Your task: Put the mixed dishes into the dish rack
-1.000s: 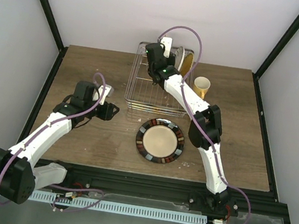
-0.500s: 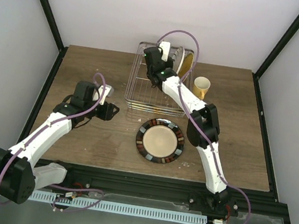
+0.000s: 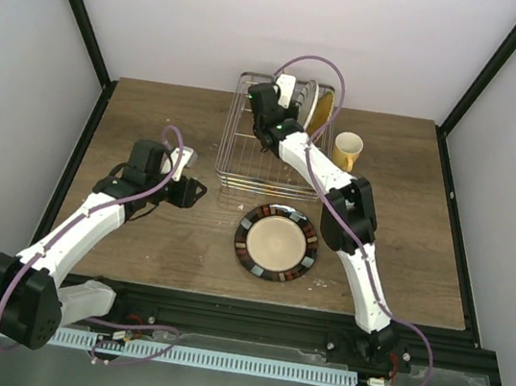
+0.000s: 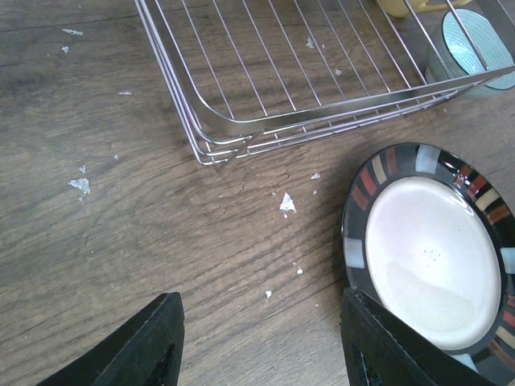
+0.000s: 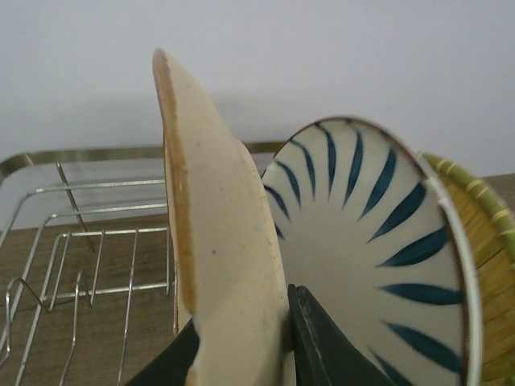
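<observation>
My right gripper is shut on the rim of a cream plate, which it holds upright and edge-on over the dish rack. Just behind it a white plate with dark radial stripes and a woven yellow plate stand in the rack. A dark-rimmed plate with a beige centre lies flat on the table in front of the rack. My left gripper hovers open to that plate's left, its right finger by the rim. A yellow mug stands right of the rack.
A small mint-green bowl sits by the rack's near right corner. Small white crumbs dot the wooden table. Black frame posts and pale walls close in the table at the back and sides.
The right arm has shifted slightly at the back of the rack, still gripping the cream plate. The left arm has not moved.
</observation>
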Available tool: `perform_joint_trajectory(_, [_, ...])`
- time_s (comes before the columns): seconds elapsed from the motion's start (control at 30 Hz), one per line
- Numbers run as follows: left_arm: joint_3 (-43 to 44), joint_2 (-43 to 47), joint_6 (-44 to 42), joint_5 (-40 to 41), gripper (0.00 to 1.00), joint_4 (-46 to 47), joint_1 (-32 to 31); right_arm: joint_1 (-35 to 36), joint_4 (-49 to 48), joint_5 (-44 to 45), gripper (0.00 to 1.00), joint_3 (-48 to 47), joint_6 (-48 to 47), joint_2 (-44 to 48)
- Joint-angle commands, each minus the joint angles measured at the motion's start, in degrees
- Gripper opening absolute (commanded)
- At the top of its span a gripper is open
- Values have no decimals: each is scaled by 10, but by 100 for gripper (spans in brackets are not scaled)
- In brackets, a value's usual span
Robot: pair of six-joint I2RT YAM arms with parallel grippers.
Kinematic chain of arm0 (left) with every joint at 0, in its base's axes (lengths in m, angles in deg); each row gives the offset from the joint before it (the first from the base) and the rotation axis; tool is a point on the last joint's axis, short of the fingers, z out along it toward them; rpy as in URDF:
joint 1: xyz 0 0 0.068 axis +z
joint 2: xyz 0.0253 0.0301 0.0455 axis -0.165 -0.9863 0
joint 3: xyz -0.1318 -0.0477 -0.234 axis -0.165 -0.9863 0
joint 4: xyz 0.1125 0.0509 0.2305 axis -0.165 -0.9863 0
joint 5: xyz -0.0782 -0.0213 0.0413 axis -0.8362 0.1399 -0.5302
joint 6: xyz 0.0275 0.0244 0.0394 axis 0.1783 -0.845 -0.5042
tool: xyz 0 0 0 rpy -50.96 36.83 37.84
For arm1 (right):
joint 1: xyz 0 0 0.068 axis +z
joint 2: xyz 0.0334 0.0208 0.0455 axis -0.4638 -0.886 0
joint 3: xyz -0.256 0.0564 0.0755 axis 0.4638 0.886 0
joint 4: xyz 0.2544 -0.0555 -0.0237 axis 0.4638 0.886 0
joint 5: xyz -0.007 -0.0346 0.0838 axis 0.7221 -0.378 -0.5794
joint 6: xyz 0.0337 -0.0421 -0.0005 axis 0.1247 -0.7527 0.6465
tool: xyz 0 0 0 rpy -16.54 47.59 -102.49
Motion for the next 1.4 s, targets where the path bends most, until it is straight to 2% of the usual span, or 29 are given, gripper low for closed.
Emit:
perform_joint_trajectory(0.0, [-6, -3, -8, -13, 55, 7, -4, 7, 5, -51, 2, -21, 35, -41])
perform_joint_trajectory(0.33, [-7, -4, -9, -16, 55, 8, -4, 7, 23, -62, 6, -24, 40, -73])
perform_joint_trajectory(0.4, [-7, -4, -10, -15, 55, 8, -3, 7, 27, -57, 14, -23, 37, -67])
perform_joint_trajectory(0.5, [-7, -6, -11, -15, 55, 8, -3, 8, 38, -50, 36, -17, 34, -54])
perform_joint_trajectory(0.6, [-8, -9, -12, -15, 55, 9, -3, 8, 42, -43, 52, 4, 29, -21])
perform_joint_trajectory(0.8, [-4, -19, -15, -14, 55, 7, -3, 14, 61, -27, 69, 35, 21, 45])
perform_joint_trajectory(0.93, [-3, -23, -16, -15, 55, 6, -3, 19, 76, -17, 75, 53, 25, 90])
perform_joint_trajectory(1.13, [-4, -35, -19, -18, 55, 8, -3, 23, 116, -34, 76, 85, 39, 197])
perform_joint_trajectory(1.37, [37, -112, -30, -82, 62, -36, -4, 23, 118, -183, 76, 324, 38, 434])
